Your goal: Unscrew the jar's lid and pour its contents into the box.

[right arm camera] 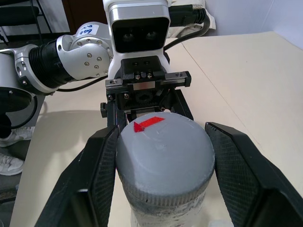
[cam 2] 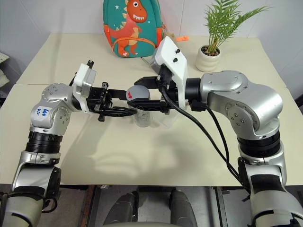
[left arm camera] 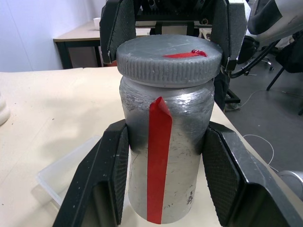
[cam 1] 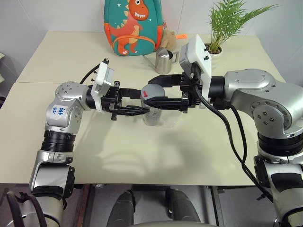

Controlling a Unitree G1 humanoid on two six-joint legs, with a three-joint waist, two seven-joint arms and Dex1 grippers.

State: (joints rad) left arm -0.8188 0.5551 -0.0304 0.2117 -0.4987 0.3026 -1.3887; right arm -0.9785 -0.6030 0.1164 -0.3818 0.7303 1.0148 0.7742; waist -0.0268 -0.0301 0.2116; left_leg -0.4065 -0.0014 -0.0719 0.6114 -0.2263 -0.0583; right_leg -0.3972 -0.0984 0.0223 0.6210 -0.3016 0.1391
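The silver-grey jar (cam 1: 152, 117) with a red strip (left arm camera: 158, 165) hangs upright above the table. My left gripper (cam 1: 141, 102) is shut on the jar's body, one finger (left arm camera: 106, 179) on each side. The grey lid (cam 1: 150, 89), with a red mark (right arm camera: 149, 124) on top, sits on the jar. My right gripper (cam 1: 160, 91) comes from the opposite side and is part open around the lid, its fingers (right arm camera: 102, 175) not clamped on it. The clear box (left arm camera: 61, 177) lies on the table just under the jar. The contents are hidden inside the jar.
A dinosaur backpack (cam 1: 135, 26) stands at the table's back edge, a steel pitcher (cam 1: 163, 60) just in front of it. A potted plant (cam 1: 218, 45) is at the back right. The table's front edge (cam 1: 142, 182) runs close below the arms.
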